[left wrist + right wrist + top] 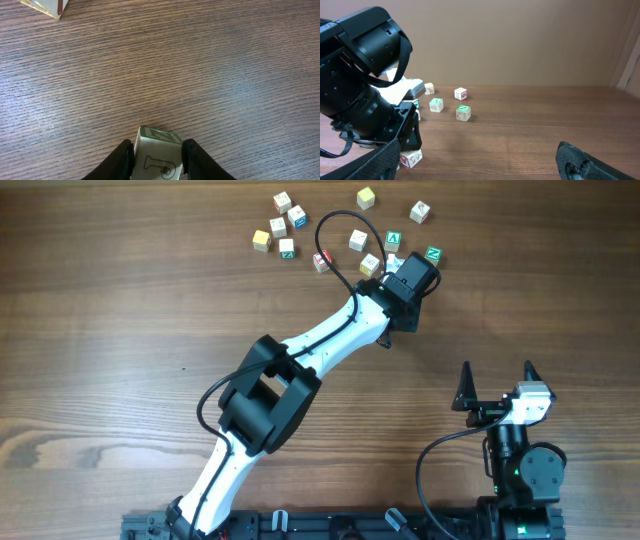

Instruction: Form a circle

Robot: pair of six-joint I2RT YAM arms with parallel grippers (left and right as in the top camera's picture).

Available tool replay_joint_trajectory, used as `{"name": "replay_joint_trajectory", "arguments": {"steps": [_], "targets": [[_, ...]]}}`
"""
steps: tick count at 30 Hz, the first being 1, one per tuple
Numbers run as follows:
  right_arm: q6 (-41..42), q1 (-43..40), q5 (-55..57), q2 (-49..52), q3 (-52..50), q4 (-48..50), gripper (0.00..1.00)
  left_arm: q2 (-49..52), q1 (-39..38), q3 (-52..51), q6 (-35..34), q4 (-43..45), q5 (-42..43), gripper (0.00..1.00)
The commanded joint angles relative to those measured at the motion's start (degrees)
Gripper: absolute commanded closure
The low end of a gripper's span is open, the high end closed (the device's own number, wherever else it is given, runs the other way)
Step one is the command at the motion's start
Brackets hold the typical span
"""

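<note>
Ring not closed yet, just cubes bunched loosely at the worktop's far side. Left hand pinches a pale-topped cube beside them. Right hand spread wide, well apart.

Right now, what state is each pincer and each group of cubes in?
Left pincer: shut on the letter cube.
Letter cube: clamped between both fingers.
Right pincer: open, empty, away from the cubes.
Five-cube cluster: bunched in a rough ring, nothing touching it.
Other cubes: scattered loose near the left pincer.
</note>
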Motion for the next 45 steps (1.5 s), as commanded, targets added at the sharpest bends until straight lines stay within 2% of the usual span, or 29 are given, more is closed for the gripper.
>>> {"name": "replay_joint_trajectory", "arguments": {"steps": [1, 23, 32, 36, 39, 45], "targets": [[-0.98, 0.22, -0.90, -0.50, -0.07, 0.24, 0.00, 0.90, -0.33, 0.59, -1.05, -0.33, -0.92, 0.66], [-0.96, 0.22, -0.90, -0.50, -0.07, 0.24, 0.00, 0.90, -0.33, 0.59, -4.09, -1.09, -0.72, 0.65], [-0.98, 0.22, -0.90, -0.50, -0.07, 0.24, 0.00, 0.90, -0.33, 0.59, -6.84, -0.22, -0.72, 0.62], [-0.94, 0.22, -0.90, -0.50, -0.07, 0.24, 0.00, 0.90, -0.33, 0.59, -6.86, -0.02, -0.72, 0.62], [-0.96, 0.22, -0.90, -0.50, -0.07, 0.24, 0.00, 0.90, -0.33, 0.59, -6.82, 0.37, -0.74, 0.57], [-0.96, 0.22, -0.90, -0.50, -0.07, 0.26, 0.00, 0.90, -0.31, 0.59, -6.80, 1.25, -0.74, 0.56]]}}
